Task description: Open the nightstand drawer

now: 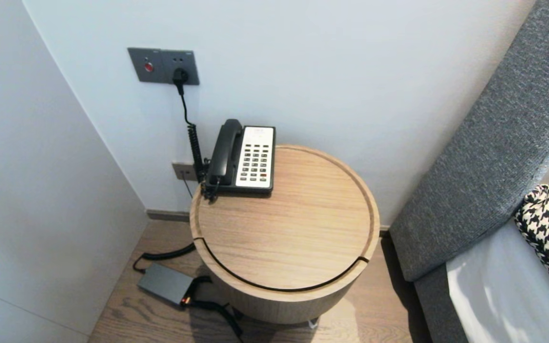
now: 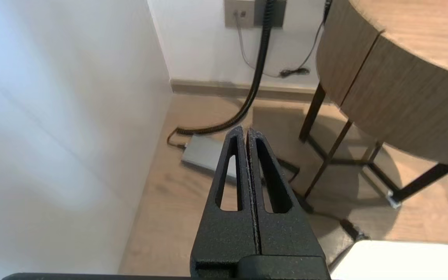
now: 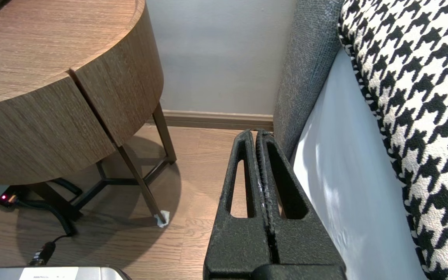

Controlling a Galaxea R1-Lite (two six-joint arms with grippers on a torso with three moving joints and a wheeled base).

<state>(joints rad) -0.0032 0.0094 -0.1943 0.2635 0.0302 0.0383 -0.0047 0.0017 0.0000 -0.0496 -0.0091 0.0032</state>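
- The left gripper [image 2: 246, 130] hangs beside the table [image 2: 403, 97], on the side towards the wall. Its two fingers are pressed flat together with nothing between them.
- Nearest to it is the adapter [image 2: 204, 154], a flat grey box. It lies on the floor [image 2: 161, 217] well beyond and below the fingertips, near the table's legs and apart from the wall.
- I'd judge the adapter hard, smooth-cased and fairly light, but not free. A ribbed black cord [image 2: 261, 58] drops from the wall into one end, and more leads leave the other (they would drag and tug).
- It lies flat, so the top gives nothing to pinch. The place to take it looks to be across its two long thin edges.
- The right gripper [image 3: 256, 134] is on the table's other side, likewise closed on nothing. Its tips are over the floor, just beside the sheet [image 3: 336, 175] at the bed's edge.
- The sheet looks soft and limp, likely to bunch and not to lift whole, so a pinched fold would be the only hold.
- A grey headboard [image 3: 305, 70] stands behind the bed, and a houndstooth pillow [image 3: 414, 77] lies on it.
- On the table, near its wall edge, sits a phone [image 1: 243, 157] with the handset on its cradle, well apart from both grippers.
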